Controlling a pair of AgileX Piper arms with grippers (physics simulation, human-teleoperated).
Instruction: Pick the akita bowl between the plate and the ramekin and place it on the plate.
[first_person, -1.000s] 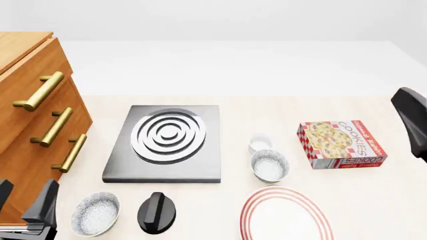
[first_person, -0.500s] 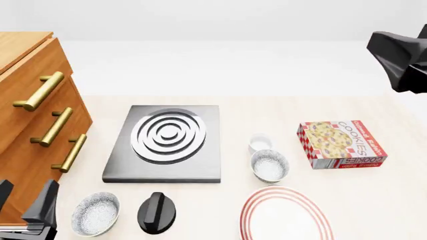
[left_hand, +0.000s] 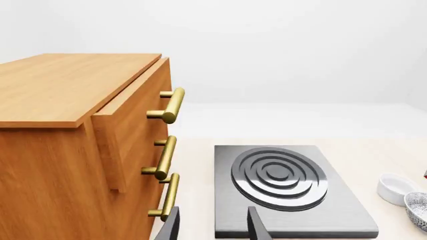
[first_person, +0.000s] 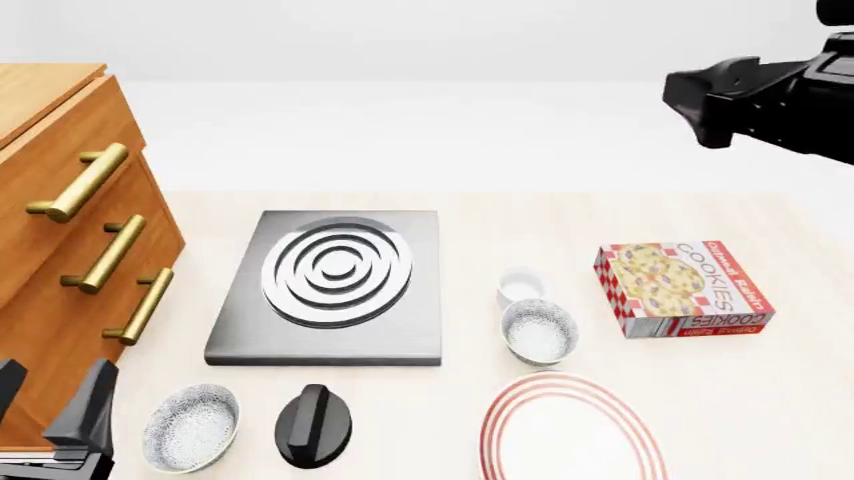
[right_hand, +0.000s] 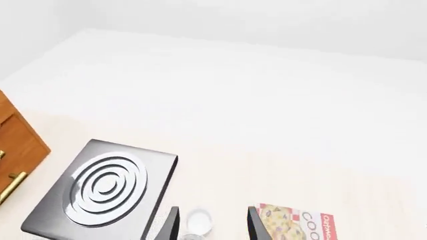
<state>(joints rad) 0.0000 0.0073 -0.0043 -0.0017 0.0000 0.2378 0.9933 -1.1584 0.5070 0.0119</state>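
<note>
The akita bowl (first_person: 539, 331), white outside and speckled inside, sits on the table between the small white ramekin (first_person: 522, 286) behind it and the red-ringed plate (first_person: 574, 430) in front of it. My right arm (first_person: 774, 95) hovers high at the back right, far above the bowl. In the right wrist view my right gripper (right_hand: 210, 227) is open and empty, with the ramekin (right_hand: 199, 220) far below between its fingers. My left gripper (first_person: 47, 402) rests open and empty at the front left by the cabinet. The left wrist view catches the bowl (left_hand: 419, 210) at its edge.
A twin speckled bowl (first_person: 191, 427) and a black knob (first_person: 315, 425) lie at the front left. The grey stove slab (first_person: 334, 285) is left of the ramekin. A cookies box (first_person: 685, 290) stands right of the bowl. A wooden drawer cabinet (first_person: 67, 250) fills the left side.
The right arm has risen from the right edge and swung left across the top right of the front view. The left arm and all table objects have stayed put.
</note>
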